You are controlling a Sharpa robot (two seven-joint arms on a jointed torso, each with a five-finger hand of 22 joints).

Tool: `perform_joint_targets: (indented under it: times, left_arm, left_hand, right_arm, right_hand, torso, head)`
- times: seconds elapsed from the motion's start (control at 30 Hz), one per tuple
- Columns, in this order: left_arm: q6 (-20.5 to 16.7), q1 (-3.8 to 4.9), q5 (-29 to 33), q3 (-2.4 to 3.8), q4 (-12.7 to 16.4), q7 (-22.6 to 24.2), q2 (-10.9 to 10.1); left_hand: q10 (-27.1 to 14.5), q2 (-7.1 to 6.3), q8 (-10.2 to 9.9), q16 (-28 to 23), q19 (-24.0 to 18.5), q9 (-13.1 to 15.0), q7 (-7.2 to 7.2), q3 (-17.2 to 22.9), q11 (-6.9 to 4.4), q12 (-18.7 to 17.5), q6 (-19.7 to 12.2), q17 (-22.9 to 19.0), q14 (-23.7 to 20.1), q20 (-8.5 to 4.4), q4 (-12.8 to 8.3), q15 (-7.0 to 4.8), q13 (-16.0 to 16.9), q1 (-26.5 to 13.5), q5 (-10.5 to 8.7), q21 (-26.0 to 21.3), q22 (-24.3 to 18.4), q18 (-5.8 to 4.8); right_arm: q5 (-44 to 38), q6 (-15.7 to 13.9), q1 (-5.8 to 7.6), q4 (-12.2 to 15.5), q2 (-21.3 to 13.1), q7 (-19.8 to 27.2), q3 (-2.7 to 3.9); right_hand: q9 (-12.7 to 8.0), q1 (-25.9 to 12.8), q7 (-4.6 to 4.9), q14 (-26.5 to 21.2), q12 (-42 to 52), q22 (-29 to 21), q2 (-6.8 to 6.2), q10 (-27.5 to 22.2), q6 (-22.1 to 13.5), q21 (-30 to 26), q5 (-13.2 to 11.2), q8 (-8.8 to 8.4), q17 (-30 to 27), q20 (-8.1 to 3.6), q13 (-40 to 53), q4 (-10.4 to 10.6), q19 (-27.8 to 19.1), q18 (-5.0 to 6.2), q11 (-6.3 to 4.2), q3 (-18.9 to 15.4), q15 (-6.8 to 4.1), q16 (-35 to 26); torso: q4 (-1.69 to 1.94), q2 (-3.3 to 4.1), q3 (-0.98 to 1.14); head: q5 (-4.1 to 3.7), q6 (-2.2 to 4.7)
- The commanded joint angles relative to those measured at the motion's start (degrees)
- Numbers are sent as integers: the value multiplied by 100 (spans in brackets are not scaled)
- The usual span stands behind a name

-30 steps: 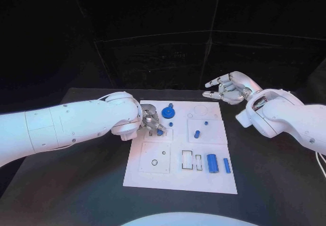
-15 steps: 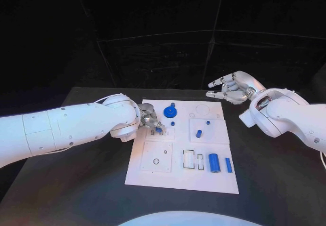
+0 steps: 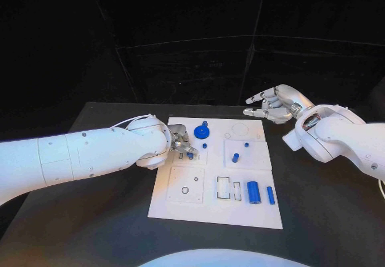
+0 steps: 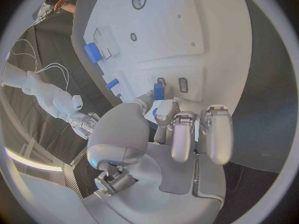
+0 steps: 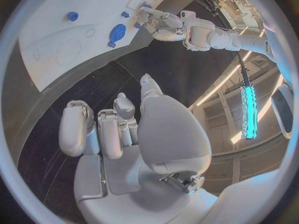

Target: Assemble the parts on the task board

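Observation:
The white task board point(image 3: 208, 208) lies in the middle of the black table. My left hand point(image 3: 181, 146) hovers low over the board's upper left and pinches a small blue part point(image 4: 158, 90) between thumb and a finger, right by two small slots point(image 4: 183, 84); the other fingers are curled. In the head view that part point(image 3: 190, 156) shows at the fingertips. My right hand point(image 3: 275, 104) hangs above the table beyond the board's far right corner, fingers apart and holding nothing. The right wrist view shows the right hand point(image 5: 118, 129) with the board point(image 5: 56, 45) past it.
On the board lie a blue gear-like disc point(image 3: 200, 132), a small blue peg point(image 3: 203, 146), a blue block point(image 3: 234, 158), a blue cylinder point(image 3: 253, 192) and a blue bar point(image 3: 270, 195). Empty rectangular slots point(image 3: 223, 188) sit beside the cylinder.
My left forearm has shifted only slightly while its hand stays over the small slots with the blue part. The right hand has barely moved.

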Motion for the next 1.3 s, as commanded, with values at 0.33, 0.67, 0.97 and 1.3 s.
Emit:
perform_joint_targets:
  times: [0.33,0.67,0.97,1.3]
  left_arm:
    - [170,-13,-404,4,-15,-90,32]
    - [305,-18,-409,4,-4,-105,42]
    - [416,-27,-408,5,22,-114,46]
    - [468,-29,-408,5,19,-118,41]
  left_hand:
    - [28,-30,26,18,44,13,-44,494,-7,11,21,1509,605,-2,-433,8,8,67,7,-24,375,-5]
    - [31,-34,27,18,43,16,-46,509,-9,16,21,1509,605,-5,-437,6,14,71,7,-25,374,-5]
    - [41,-42,34,18,44,24,-50,536,-13,28,27,1509,605,-8,-444,3,25,76,7,-25,375,-5]
    - [43,-47,37,18,43,28,-53,557,-16,28,29,1509,605,-10,-449,1,25,80,8,-26,374,-5]
  right_arm:
    - [3,100,12,0,19,-1,2]
    - [3,116,11,-10,35,2,2]
    - [3,140,10,-21,46,8,1]
    - [3,151,10,-30,44,6,1]
  right_hand:
    - [-1,45,-8,361,-16,1,44,-42,-42,-20,-8,40,567,11,8,-6,-29,23,-4,-35,34,-15]
    - [-1,45,-8,361,-16,1,44,-42,-42,-20,-8,40,567,11,8,-6,-29,23,-4,-35,34,-15]
    - [-1,45,-8,361,-16,1,44,-42,-42,-20,-8,40,567,11,8,-6,-29,23,-4,-35,34,-15]
    - [0,53,-9,361,-8,0,54,-40,-42,-20,-23,45,563,11,12,-5,-29,23,-4,-43,34,-19]
  torso:
    - [7,4,0]
    - [-1,3,4]
    - [-2,2,4]
    - [3,1,1]
  head:
    - [37,-24]
    - [54,-33]
    - [84,-65]
    - [93,-89]
